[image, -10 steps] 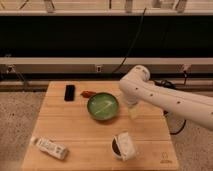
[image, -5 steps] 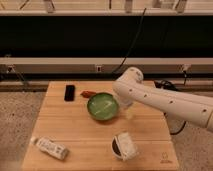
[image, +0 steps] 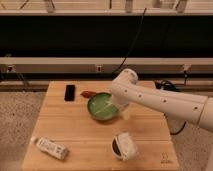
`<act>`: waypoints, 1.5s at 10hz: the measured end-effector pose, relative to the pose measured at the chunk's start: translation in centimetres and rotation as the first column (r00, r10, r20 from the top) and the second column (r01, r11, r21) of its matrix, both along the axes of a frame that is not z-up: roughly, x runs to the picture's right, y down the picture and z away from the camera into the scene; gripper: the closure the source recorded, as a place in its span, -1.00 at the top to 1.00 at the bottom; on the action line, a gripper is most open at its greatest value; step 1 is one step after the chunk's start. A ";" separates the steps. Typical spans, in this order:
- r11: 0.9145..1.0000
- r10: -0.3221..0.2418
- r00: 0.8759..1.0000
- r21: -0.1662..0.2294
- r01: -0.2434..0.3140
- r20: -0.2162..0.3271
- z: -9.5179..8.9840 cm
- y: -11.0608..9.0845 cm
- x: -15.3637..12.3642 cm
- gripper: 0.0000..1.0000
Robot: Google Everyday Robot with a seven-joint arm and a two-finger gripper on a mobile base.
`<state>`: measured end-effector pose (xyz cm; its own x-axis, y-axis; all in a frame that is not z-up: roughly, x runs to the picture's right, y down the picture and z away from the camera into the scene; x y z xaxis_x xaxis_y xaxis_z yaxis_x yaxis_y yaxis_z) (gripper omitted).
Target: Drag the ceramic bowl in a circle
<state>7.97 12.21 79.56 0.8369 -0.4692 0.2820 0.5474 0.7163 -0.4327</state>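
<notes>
Table (image: 150, 131), bowl (image: 99, 108), end effector (image: 114, 105) at rim

I see a glossy green bowl (image: 99, 108) with pale streaks inside, my white gripper (image: 115, 105) at its right rim. The table (image: 75, 126) is pale wood; the cup (image: 125, 145) is white, dark inside.

The ceramic bowl (image: 100, 108) is gleaming glossy green, with pale streaks showing inside. The tabletop (image: 75, 131) is showing matt, light wood grain. The tool (image: 116, 106), looking like smooth white plastic as does its arm (image: 160, 102), is sitting at the bowl's right rim.
</notes>
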 end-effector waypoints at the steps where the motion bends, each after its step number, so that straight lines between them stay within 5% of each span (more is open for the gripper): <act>1: 1.000 -0.006 1.000 -0.006 0.006 0.004 0.3 0.2 -0.1 0.60; 11: 0.999 -0.023 1.000 -0.045 0.023 0.009 4.9 4.2 -1.0 0.60; 15: 0.999 -0.028 1.000 -0.045 0.028 0.007 5.3 4.3 -1.3 0.60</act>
